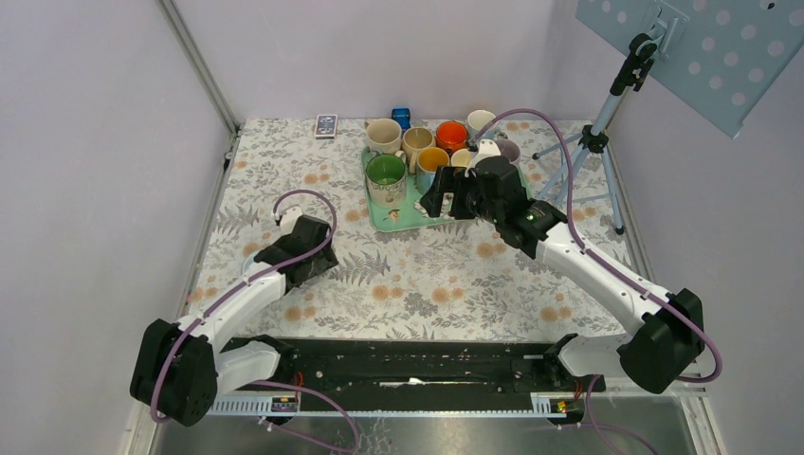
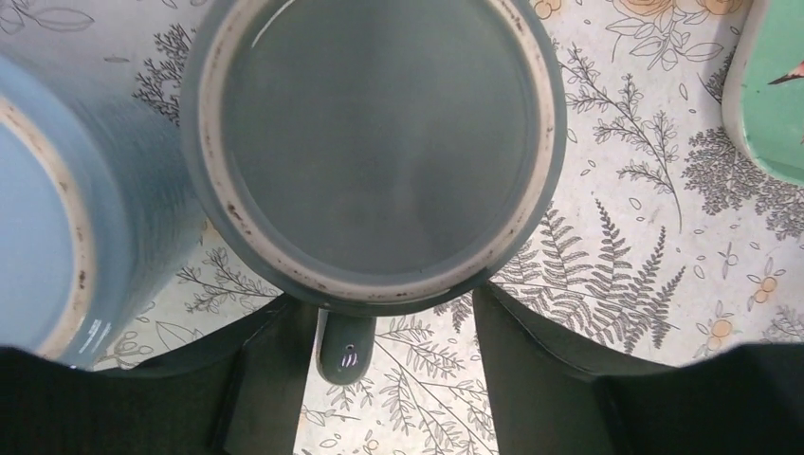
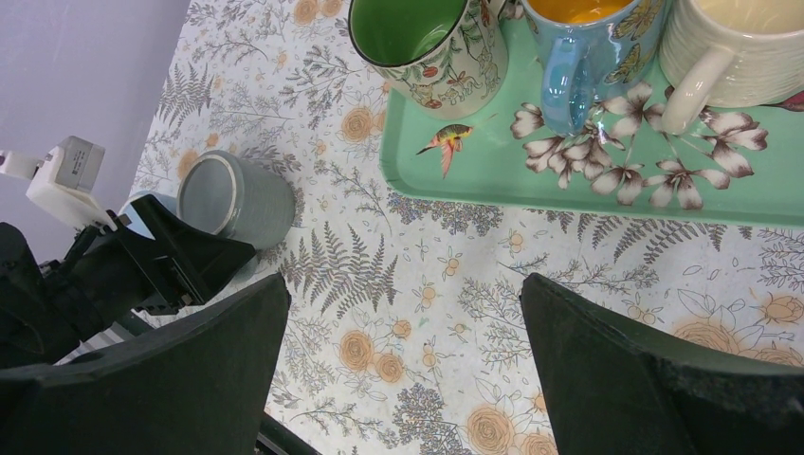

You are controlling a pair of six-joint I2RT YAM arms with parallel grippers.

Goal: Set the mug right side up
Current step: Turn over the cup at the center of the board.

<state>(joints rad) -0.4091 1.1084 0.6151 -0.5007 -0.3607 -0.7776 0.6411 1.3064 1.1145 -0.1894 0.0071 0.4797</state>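
Work on the task is only at its beginning, by my judgement: the mug (image 2: 379,142) is not yet turned.

From the top view, the left pincer (image 1: 308,258) is low over the counter (image 1: 427,284), to the left of the green tray (image 1: 403,224). It hides the mug, so this view does not tell how the mug stands. The right pincer (image 1: 446,197) hangs over the near part of the tray with its jaws wide apart and carries nothing.

From the left wrist view, the grey-blue mug shows its flat underside with the unglazed ring, so it stands mouth-down on the counter. Its handle (image 2: 346,353) points toward the camera and lies in the gap between the two fingers (image 2: 270,379). The jaws are partly open, wider than the handle, and I see no contact with it; nothing is gripped. A pale blue mug (image 2: 43,227) stands just beside it, on the left.

From the right wrist view, the mug is on the flowered cloth, near the tray corner but apart from it, with the left pincer close against its far side. What is left, I think: to close on the mug, lift it, rotate it and set it down mouth-up.
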